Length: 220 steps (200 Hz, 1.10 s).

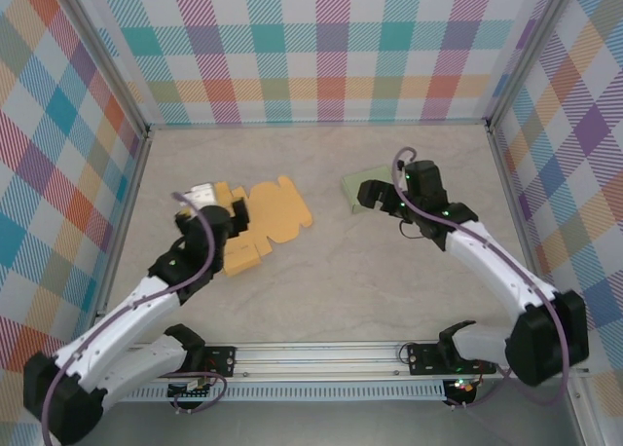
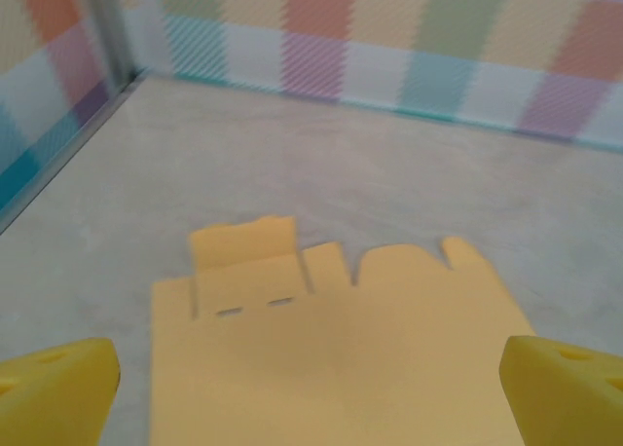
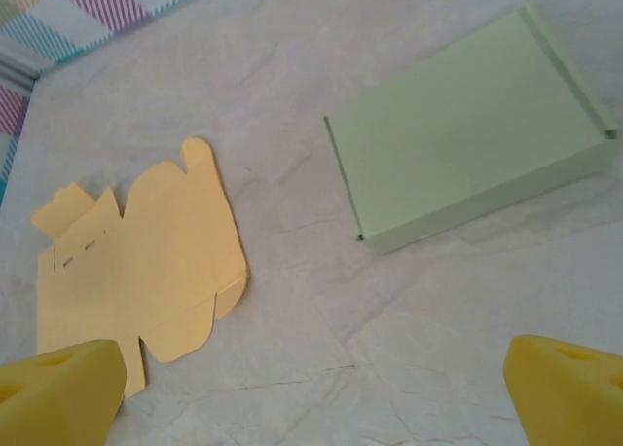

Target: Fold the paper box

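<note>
The unfolded paper box is a flat yellow-orange cut-out (image 1: 263, 222) lying on the table left of centre, with tabs and slots along its far edge (image 2: 341, 339) (image 3: 136, 271). My left gripper (image 1: 216, 222) hovers over the cut-out's near-left part, open, its yellow fingertips (image 2: 54, 388) wide apart on either side of the sheet and nothing held between them. My right gripper (image 1: 382, 198) stands open to the right of the sheet, above the edge of the pale green box, its fingertips (image 3: 565, 392) spread with nothing between them.
A folded pale green box (image 1: 352, 186) (image 3: 467, 134) lies flat by the right gripper, partly under it in the top view. Plaid walls enclose the table on three sides; a metal rail (image 1: 321, 353) runs along the near edge.
</note>
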Each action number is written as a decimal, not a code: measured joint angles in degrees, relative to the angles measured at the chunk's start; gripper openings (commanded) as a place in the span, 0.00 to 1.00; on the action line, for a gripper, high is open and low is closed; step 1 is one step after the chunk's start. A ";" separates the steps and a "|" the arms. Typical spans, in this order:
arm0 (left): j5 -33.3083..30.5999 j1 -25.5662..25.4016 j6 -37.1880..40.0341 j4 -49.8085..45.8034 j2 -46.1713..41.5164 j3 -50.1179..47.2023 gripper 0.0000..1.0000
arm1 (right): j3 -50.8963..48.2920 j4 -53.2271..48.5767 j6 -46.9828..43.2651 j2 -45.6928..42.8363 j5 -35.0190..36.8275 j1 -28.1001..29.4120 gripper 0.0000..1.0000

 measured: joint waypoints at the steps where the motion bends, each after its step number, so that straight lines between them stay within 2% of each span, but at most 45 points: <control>1: 0.09 0.28 -0.31 -0.20 -0.26 -0.13 1.00 | 0.13 0.04 -0.02 0.28 -0.04 0.11 1.00; 25: 5.92 7.89 -8.46 -4.59 -4.76 -3.74 1.00 | 4.85 1.11 -0.35 8.79 -1.38 2.32 1.00; 60: 16.94 14.97 -19.87 -7.58 -1.81 -7.37 1.00 | 9.07 2.16 -0.13 16.61 -3.93 3.65 0.99; 116: 26.88 17.55 -35.80 -7.08 -1.33 -16.65 0.89 | 10.45 2.19 0.09 18.67 -4.70 3.91 1.00; 168: 30.25 19.06 -42.34 -2.67 -1.90 -21.55 0.81 | 11.63 3.48 0.31 22.03 -6.05 3.98 1.00; 178: 30.71 19.39 -42.62 -1.66 -1.01 -21.59 0.79 | 12.33 3.41 0.28 23.45 -6.64 3.98 0.96; 205: 31.61 20.22 -42.64 1.51 2.82 -21.59 0.77 | 17.20 2.38 -0.24 29.11 -8.09 4.17 0.74; 220: 31.54 20.35 -42.47 2.10 4.57 -21.29 0.76 | 20.68 1.14 -0.96 32.22 -8.07 4.35 0.67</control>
